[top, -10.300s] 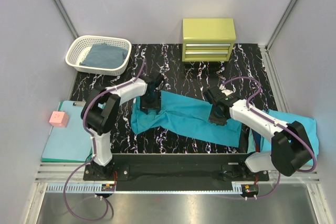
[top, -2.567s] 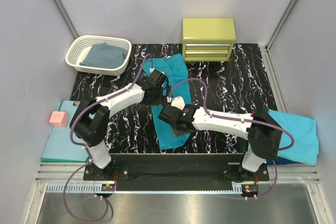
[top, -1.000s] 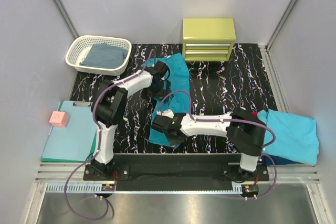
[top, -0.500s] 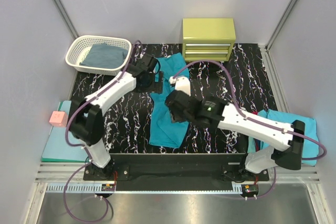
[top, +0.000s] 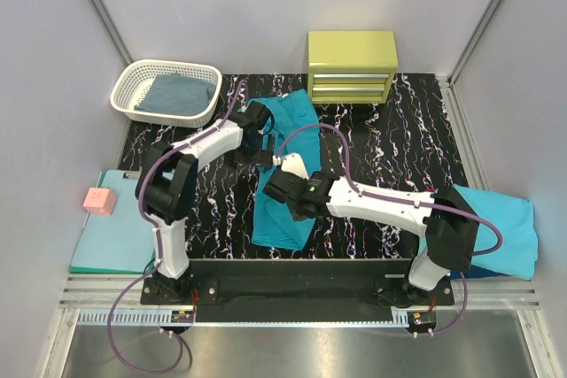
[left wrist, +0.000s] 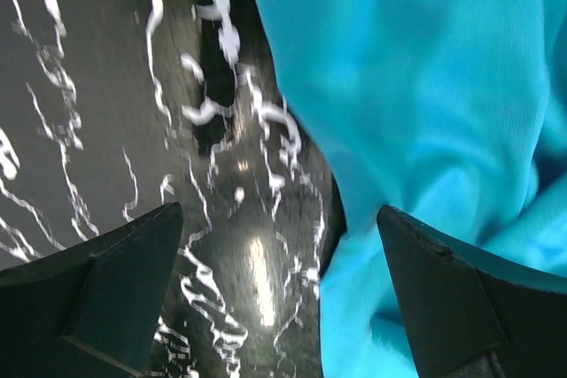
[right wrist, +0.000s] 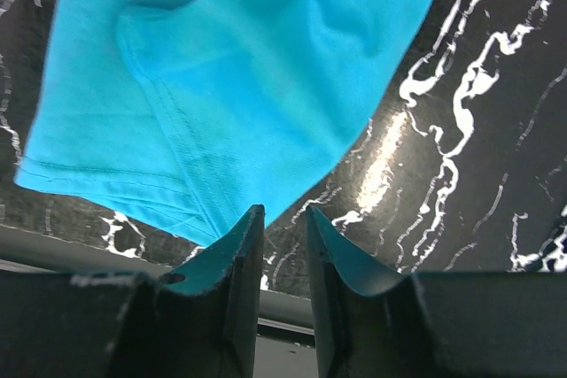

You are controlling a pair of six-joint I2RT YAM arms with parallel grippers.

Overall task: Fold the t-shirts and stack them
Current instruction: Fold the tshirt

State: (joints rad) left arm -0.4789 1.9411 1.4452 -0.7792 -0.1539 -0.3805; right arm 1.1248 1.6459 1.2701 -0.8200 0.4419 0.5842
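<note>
The teal t-shirt (top: pixel 280 223) lies as a long folded strip down the middle of the black marbled table (top: pixel 390 148). My left gripper (top: pixel 255 146) hovers at the strip's upper left edge. In the left wrist view it (left wrist: pixel 279 245) is wide open, with bare table and the shirt's edge (left wrist: pixel 425 86) between its fingers. My right gripper (top: pixel 297 210) hangs over the strip's lower right part. In the right wrist view its jaws (right wrist: pixel 276 219) stand a narrow gap apart with nothing in them, just off the hemmed corner of the shirt (right wrist: pixel 248 68).
A lighter turquoise shirt (top: pixel 496 223) lies at the table's right edge. A white basket (top: pixel 142 77) with a dark blue cloth (top: pixel 177 93) stands back left, a yellow-green drawer box (top: pixel 352 66) at the back. A mint clipboard (top: pixel 115 236) with a pink cube (top: pixel 99 201) lies left.
My right gripper has risen a little and moved to the left. My left gripper has shifted slightly along the upper edge, still open.
</note>
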